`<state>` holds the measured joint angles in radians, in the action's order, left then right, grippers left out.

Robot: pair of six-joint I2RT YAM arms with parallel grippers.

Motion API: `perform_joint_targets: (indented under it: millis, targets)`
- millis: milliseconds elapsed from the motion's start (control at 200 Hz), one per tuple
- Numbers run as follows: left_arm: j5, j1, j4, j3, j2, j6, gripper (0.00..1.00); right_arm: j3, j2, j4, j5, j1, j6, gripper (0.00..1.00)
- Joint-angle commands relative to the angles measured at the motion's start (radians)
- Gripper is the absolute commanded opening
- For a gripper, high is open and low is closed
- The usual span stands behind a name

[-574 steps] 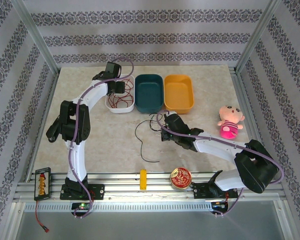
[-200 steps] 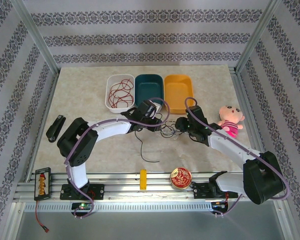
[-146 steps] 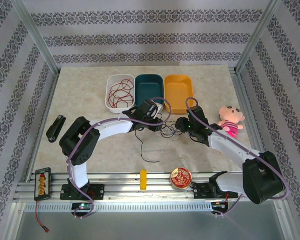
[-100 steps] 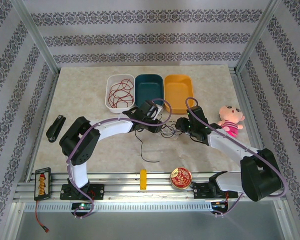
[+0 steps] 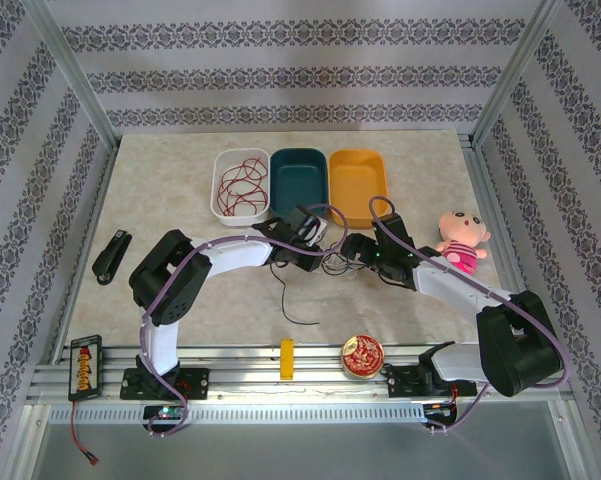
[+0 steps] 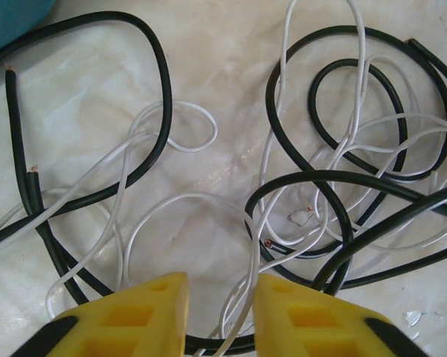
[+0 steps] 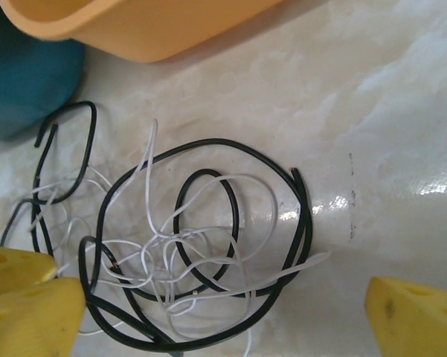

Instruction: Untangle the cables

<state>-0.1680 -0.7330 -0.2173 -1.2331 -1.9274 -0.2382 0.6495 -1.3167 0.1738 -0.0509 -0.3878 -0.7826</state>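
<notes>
Two arms: both reach to the middle of the table [image 5: 170, 190], and their heads face each other across the cables.
tangle [image 5: 332, 263]: black and white strands bunched loosely on the table, just in front of the teal tray [image 5: 298, 185] and the yellow tray [image 5: 358, 185], between the two grippers.
black cable [image 6: 163, 97]: thick, lying in wide curves and rings; cut ends show bare copper, and one tail [image 5: 288, 298] trails toward the near edge.
white cable [image 6: 201, 130]: thinner, in many small loops that cross over and under the black rings.
red cable [image 5: 242, 185]: coiled inside the white tray [image 5: 217, 200] at the left end of the tray row, well apart from the tangle.
left gripper [image 6: 219, 294]: low over the tangle with its yellow fingers a narrow gap apart; a white strand runs up through the gap with room on both sides, not pinched.
right gripper [image 7: 224, 301]: released, fingers spread wide; the tangle lies ahead of them and partly between them, nearer one finger.
doll [image 5: 460, 240]: on the table beside the right arm.
round tin [image 5: 362, 355], yellow block [image 5: 287, 358]: at the near edge, apart from the cables.
</notes>
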Motion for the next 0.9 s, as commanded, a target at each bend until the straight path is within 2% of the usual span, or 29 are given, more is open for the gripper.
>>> perform_joint_targets:
  millis: [0,135,200,510,899]
  targets:
    - [0.021,-0.013,-0.035,-0.021,-0.001,0.014,0.23,-0.013,-0.014,-0.012,0.007,0.009,-0.003,0.98]
    - [0.033,-0.013,-0.045,-0.022,0.012,0.01,0.06,-0.007,-0.04,-0.009,0.001,0.008,-0.004,0.98]
    - [0.045,-0.013,-0.05,-0.02,0.03,0.008,0.01,0.0,-0.057,0.001,0.001,0.008,-0.003,0.98]
    - [0.073,-0.013,-0.045,0.028,0.22,-0.013,0.0,0.03,-0.074,0.009,0.021,-0.027,0.026,0.98]
    - [0.089,-0.013,-0.035,0.06,0.451,-0.018,0.0,0.105,-0.081,0.012,0.105,-0.113,0.089,0.98]
